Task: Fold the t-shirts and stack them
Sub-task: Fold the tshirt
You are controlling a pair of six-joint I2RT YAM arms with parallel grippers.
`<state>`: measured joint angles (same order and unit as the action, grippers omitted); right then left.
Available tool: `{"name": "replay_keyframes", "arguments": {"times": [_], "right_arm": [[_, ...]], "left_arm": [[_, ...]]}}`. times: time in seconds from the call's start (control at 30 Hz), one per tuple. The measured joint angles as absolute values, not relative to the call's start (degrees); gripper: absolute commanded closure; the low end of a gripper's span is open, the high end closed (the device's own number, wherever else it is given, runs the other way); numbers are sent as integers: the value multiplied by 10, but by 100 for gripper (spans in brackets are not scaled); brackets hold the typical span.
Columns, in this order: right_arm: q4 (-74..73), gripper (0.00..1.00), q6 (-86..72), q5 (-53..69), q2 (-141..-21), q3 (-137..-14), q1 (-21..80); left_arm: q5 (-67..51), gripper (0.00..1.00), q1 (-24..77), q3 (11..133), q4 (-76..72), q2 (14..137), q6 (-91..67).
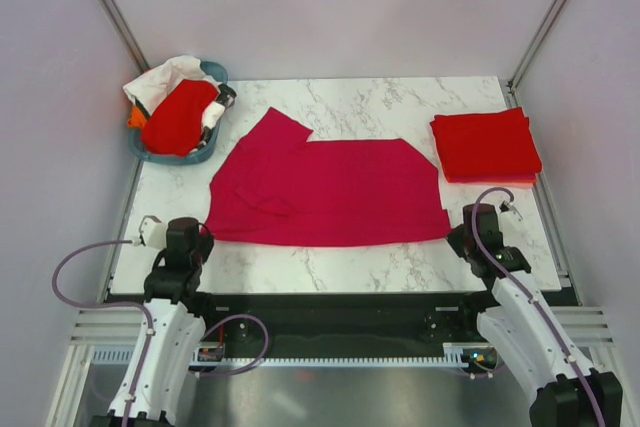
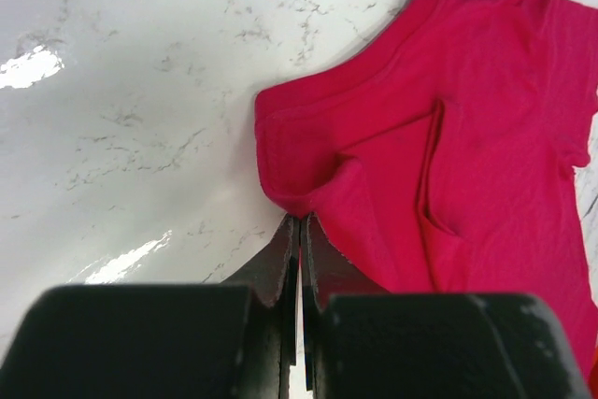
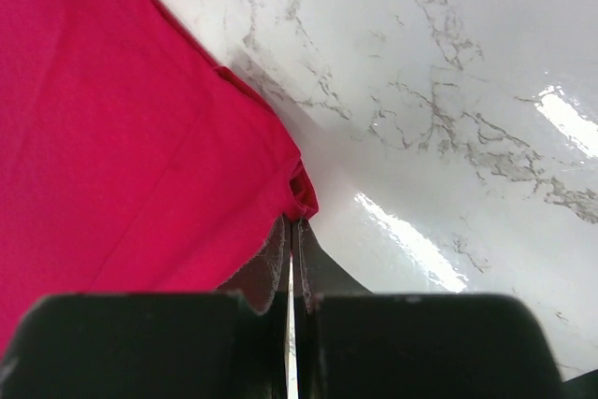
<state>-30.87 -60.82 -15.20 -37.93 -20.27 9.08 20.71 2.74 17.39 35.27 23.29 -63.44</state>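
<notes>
Black left gripper (image 2: 299, 223), at the near left of the white marble table (image 1: 400, 102), has its fingers pressed almost together on a bunched edge of the deep crimson-pink cotton t-shirt (image 1: 330, 192), which lies spread mid-table. Far left, the teal plastic basket (image 1: 190, 157) holds a bright red shirt (image 1: 178, 117) against a white cloth (image 1: 165, 75); only the overhead view shows it. Far right sits a folded bright red stack (image 1: 487, 145). The right gripper (image 3: 291, 228) pinches the spread shirt's near right corner, jaws nearly closed.

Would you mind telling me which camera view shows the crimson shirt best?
The top external view: the whole crimson shirt lies in full view on the table. Each wrist view shows only a part near one corner.
</notes>
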Motion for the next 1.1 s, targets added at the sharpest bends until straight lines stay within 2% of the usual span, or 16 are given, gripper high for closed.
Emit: {"name": "replay_keyframes", "arguments": {"times": [0.43,0.6,0.7,0.77,0.93,1.1], "right_arm": [[-304,100,-613,-158,-409,-218,91],[-310,100,-607,-168,-507,-356,90],[-286,100,-606,-175,-507,-418,89],[-272,100,-608,-181,-484,-420,88],[-272,100,-622,-177,-431,-330,88],[-325,100,-630,-164,-398,-244,88]], "left_arm": [[204,98,27,182,359,266,-645],[210,98,28,319,361,368,-640],[224,98,28,414,347,391,-625],[239,98,27,434,332,368,-615],[254,97,28,340,353,262,-613],[237,97,28,249,436,236,-615]]}}
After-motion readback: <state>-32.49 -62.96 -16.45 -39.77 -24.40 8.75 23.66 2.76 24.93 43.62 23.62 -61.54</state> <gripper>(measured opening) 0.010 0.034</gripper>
